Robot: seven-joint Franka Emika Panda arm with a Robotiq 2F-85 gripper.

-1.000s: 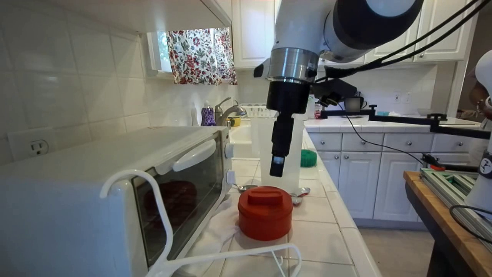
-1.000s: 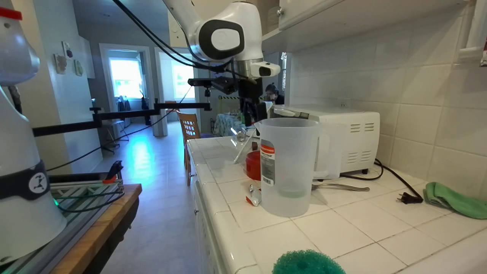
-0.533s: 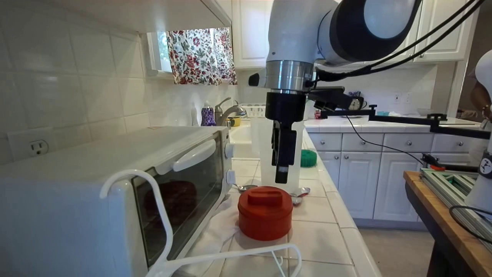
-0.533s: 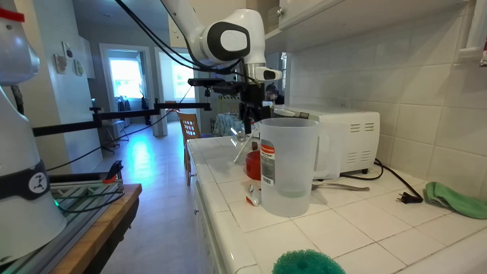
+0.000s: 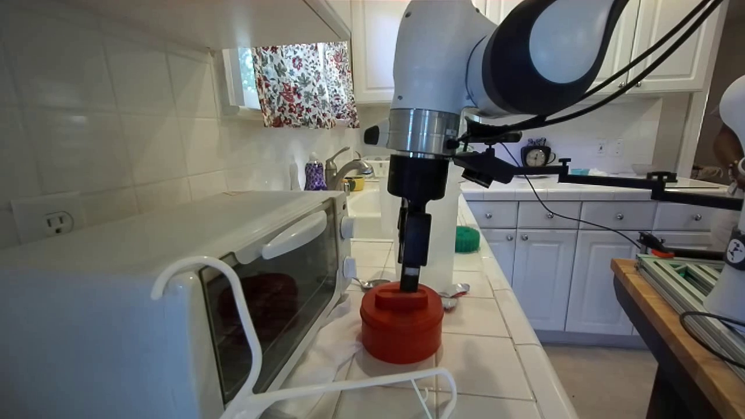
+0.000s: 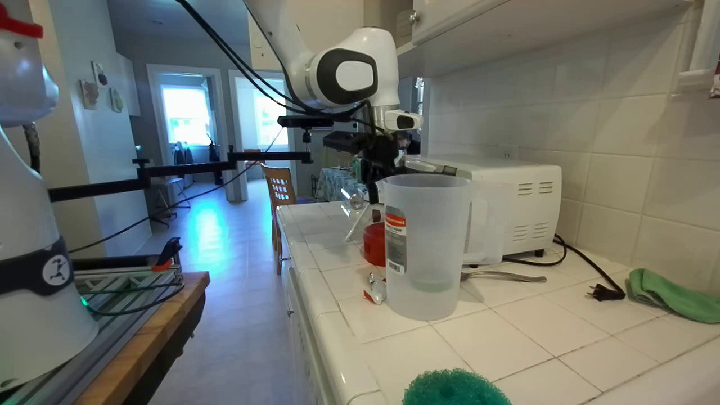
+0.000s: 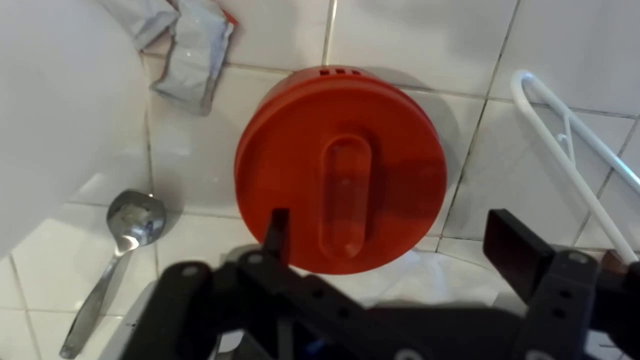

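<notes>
A round red container (image 5: 401,333) with a ridged lid stands on the white tiled counter; it also shows in the wrist view (image 7: 295,150) and partly behind the pitcher in an exterior view (image 6: 373,245). My gripper (image 7: 390,218) is open and empty above it, pointing down. In the wrist view, the lid's raised ridge lies between the finger lines, nearer the left finger, which overlaps the lid; the right finger is beyond the rim. In an exterior view the fingertips (image 5: 409,286) overlap the lid's top edge; I cannot tell whether they touch.
A frosted pitcher (image 6: 424,242) stands beside the container. A white toaster oven (image 5: 273,291), white cloth (image 5: 326,355) and white hanger (image 5: 349,385) are close by. A spoon (image 7: 136,218) and torn packets (image 7: 195,55) lie near. A green scrubber (image 6: 454,389) is farther along.
The arm has come down, and the gripper has moved from above and behind the red container to just over its lid. The container and the other objects have not moved.
</notes>
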